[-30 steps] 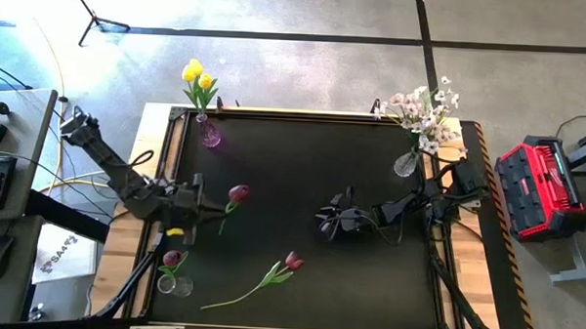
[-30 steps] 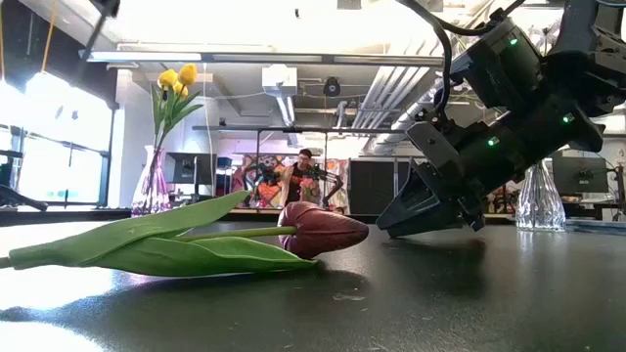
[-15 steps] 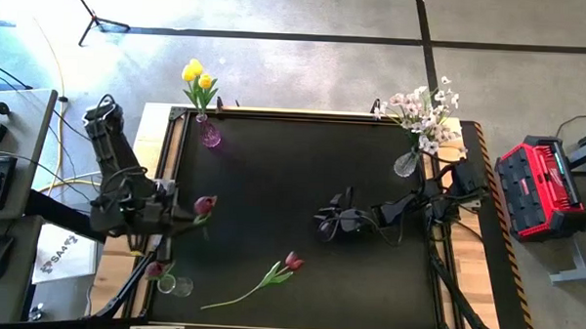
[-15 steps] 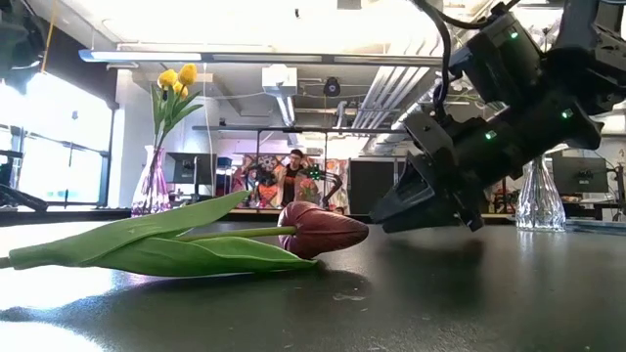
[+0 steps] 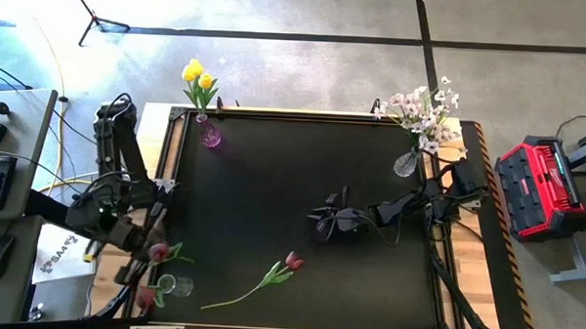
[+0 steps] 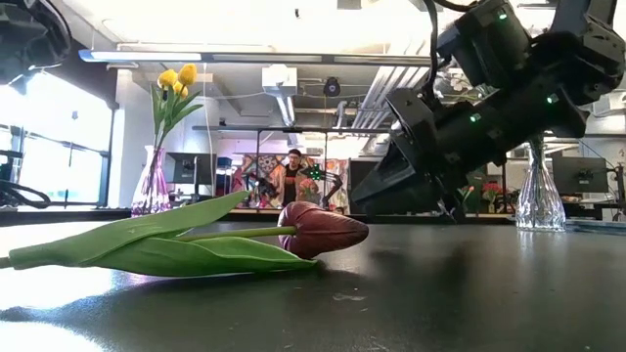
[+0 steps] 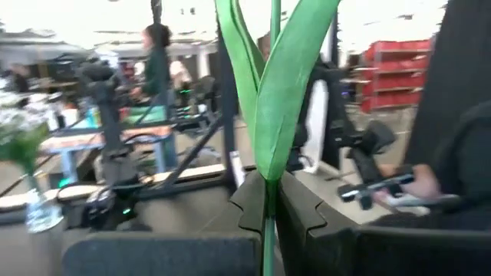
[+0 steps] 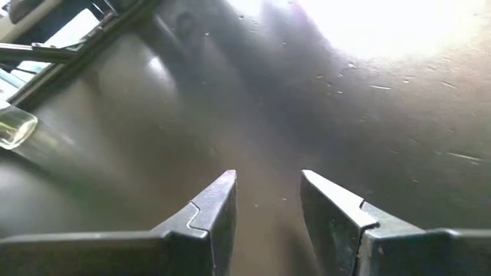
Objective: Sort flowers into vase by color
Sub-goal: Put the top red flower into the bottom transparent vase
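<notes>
We see the bench (image 5: pixel 301 204), a dark mat in a wooden frame, laid out so that each colour has its own corner. At the far right corner a clear vase (image 5: pixel 406 165) holds the pale pink-white sprays (image 5: pixel 427 111); at the far left corner a purple vase (image 5: pixel 208 133) holds the yellow tulips (image 5: pixel 196 78). At the near left corner stands a small clear vase (image 5: pixel 172 285) with a dark red bloom beside its rim, which we take to be the place for the reds.

The left gripper (image 5: pixel 142 245) hangs at the left edge just above that vase, clamped shut on the stem of a dark red tulip (image 5: pixel 159 251); in the left wrist view the green stem (image 7: pixel 268 230) runs straight between its fingers. We judge it holds the stem low so that the flower can be lowered into the vase's mouth.

The right gripper (image 5: pixel 320 224) hovers just above the mat right of the middle, its fingers parted and holding nothing, angled toward the last dark red tulip (image 5: pixel 292 261), which lies flat near the near edge, its stem trailing leftward. We judge it is ready to pick that one up.
</notes>
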You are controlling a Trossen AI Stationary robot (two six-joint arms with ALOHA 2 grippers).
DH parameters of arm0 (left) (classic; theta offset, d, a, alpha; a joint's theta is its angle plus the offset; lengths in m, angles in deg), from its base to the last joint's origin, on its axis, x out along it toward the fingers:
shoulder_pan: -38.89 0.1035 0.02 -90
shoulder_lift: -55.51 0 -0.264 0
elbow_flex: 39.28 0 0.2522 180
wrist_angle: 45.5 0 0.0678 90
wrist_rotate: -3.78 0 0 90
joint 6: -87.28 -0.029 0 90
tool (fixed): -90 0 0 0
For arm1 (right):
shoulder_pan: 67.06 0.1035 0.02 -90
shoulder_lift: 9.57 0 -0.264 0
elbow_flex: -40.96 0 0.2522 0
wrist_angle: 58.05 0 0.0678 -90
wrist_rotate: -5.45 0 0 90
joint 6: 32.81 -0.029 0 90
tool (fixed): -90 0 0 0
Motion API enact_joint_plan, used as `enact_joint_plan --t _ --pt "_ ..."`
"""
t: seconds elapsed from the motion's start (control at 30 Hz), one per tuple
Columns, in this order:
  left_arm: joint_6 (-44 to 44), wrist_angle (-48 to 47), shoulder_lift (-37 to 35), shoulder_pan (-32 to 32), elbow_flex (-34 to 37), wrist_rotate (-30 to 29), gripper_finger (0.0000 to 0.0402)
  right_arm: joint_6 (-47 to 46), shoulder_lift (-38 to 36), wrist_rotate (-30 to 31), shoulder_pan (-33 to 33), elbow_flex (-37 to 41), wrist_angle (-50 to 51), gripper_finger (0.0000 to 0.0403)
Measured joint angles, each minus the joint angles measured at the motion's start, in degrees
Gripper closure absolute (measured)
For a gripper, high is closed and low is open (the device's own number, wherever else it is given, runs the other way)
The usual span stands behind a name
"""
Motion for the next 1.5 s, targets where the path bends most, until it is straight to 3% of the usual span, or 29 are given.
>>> enact_joint_plan --t 0.33,0.6,0.8,0.93,1.1,1.33,1.5 --pt "1.94 1.35 -2.55 -8.3 -0.02 -0.17 0.0401 -1.39 0.0 0.22 0.3 -1.14 0.0 0.0269" --pt "2.1 5.47 -2.7 -10.46 -0.04 -0.7 0.0401 -3.36 0.0 0.83 0.73 -1.14 0.13 0.0269" --pt "9.82 -1.89 -2.19 -11.89 -0.04 -0.71 0.0401 -4.29 0.0 0.89 0.77 -1.14 0.14 0.0269" --pt "17.06 -7.77 -0.46 -12.0 0.07 -4.05 0.0401 -4.29 0.0 1.31 0.78 -1.14 0.17 0.0269" --pt "18.21 -8.8 2.03 -12.0 0.03 -4.83 0.0399 -4.41 0.0 1.58 0.8 -1.14 0.17 0.0269" --pt "17.85 -10.79 4.58 -12.01 0.02 -10.4 0.0349 -5.78 0.0 1.86 2.43 -1.14 -0.24 0.0269" --pt "18.9 -12.15 3.64 -13.3 0.02 -19.57 0.0286 -1.63 0.0 2.63 4.65 -2.43 -1.58 0.0269"
